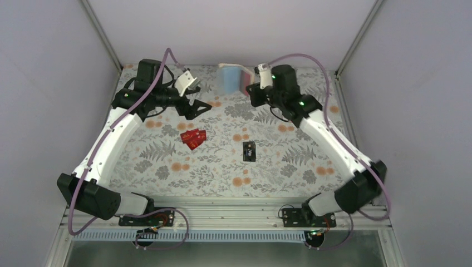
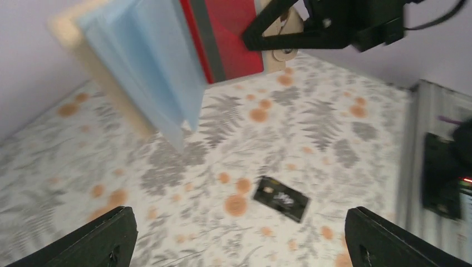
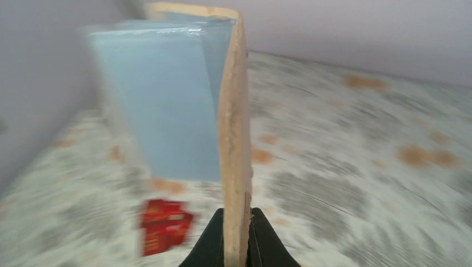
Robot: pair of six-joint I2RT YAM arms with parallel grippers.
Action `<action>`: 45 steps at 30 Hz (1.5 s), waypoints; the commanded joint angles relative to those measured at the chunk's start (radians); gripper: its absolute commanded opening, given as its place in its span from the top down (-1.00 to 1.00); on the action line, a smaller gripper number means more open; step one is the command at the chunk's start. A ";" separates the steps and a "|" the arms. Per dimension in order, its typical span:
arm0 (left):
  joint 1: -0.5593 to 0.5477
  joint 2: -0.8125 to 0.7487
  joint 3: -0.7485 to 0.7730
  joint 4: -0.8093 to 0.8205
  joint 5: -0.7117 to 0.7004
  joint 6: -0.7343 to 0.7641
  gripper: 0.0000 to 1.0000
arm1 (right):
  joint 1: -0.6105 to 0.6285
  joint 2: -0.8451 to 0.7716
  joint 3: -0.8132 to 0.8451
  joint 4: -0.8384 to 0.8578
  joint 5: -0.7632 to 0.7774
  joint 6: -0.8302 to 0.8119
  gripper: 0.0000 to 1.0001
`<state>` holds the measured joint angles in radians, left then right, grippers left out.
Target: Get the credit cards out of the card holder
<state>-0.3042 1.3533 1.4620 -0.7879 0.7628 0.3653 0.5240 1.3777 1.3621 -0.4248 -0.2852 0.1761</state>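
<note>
The red cards (image 3: 163, 225) blur into one smear. The card holder (image 2: 150, 72) is cut off at the top edge. The mark on the black card (image 1: 249, 150) is too small to read.

Open holder (image 1: 230, 81) aloft; loose cards (image 1: 193, 138) flat

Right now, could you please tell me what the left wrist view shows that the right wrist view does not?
Only left wrist: the black card on the table and a red card in the wallet. Only right wrist: red cards lying on the table. Both: the open wallet, held by the right gripper, and the floral table.
</note>
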 commanded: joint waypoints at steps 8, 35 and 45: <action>-0.003 -0.023 0.005 0.011 0.064 -0.004 -0.21 | 0.027 0.107 0.030 -0.099 0.057 0.012 0.92; -0.058 0.011 0.032 -0.038 0.391 0.050 0.41 | 0.080 -0.117 -0.167 0.267 -0.713 -0.180 0.92; 0.039 -0.011 0.062 -0.034 0.412 0.058 0.34 | 0.077 -0.169 -0.195 0.263 -0.757 -0.243 0.92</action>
<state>-0.2920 1.3502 1.5181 -0.8635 1.1660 0.4267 0.5800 1.2583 1.1713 -0.2127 -0.9379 -0.0196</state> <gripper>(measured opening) 0.334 0.061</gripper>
